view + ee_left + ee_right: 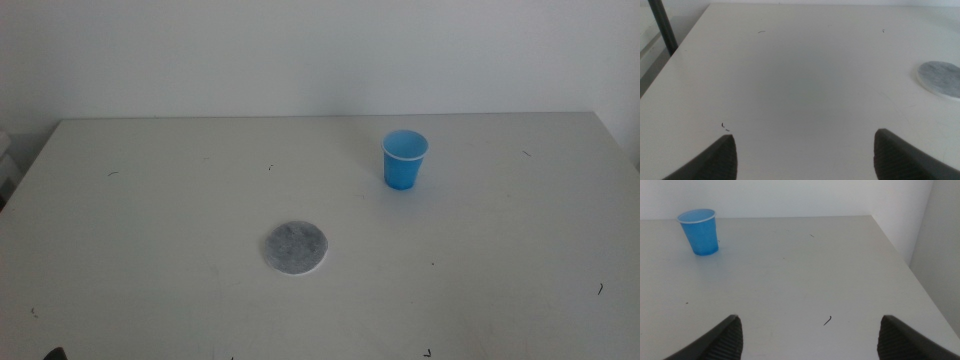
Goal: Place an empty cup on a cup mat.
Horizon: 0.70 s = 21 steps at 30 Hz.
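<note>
Standing upright cup [404, 160], apart from half-cropped cup mat [941, 79]; both grippers' jaws wide apart.

The cup [404, 160] looks like thin, smooth blue plastic with a faint sheen. The cup mat [296, 248] is matt, speckled grey like stone or felt. The counter [150, 220] is smooth, matt white, lightly scuffed with dark marks.

Soft, even, slightly hazy daylight.
</note>
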### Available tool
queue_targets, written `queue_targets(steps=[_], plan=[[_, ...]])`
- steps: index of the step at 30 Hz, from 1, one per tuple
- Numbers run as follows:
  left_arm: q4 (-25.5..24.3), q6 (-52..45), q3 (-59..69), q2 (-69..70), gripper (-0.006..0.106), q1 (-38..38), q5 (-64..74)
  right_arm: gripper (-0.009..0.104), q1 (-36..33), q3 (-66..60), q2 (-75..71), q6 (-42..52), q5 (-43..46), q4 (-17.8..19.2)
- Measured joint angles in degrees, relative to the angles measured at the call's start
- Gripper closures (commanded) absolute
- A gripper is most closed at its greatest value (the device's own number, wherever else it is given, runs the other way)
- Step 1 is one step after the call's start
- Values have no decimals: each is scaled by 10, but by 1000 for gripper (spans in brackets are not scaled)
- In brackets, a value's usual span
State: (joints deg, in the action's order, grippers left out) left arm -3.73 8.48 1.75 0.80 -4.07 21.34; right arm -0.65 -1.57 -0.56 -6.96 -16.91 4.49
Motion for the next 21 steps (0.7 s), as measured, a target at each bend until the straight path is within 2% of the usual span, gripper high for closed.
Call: queue_targets(steps=[7, 13, 21], plan=[[0, 0, 0, 0, -5, 0, 0, 8, 0, 93, 31, -8, -62, 0], [0, 0, 0, 0, -5, 0, 0, 8, 0, 184, 143, -9, -121, 0], [0, 0, 0, 0, -5, 0, 0, 8, 0, 309, 315, -9, -130, 0]])
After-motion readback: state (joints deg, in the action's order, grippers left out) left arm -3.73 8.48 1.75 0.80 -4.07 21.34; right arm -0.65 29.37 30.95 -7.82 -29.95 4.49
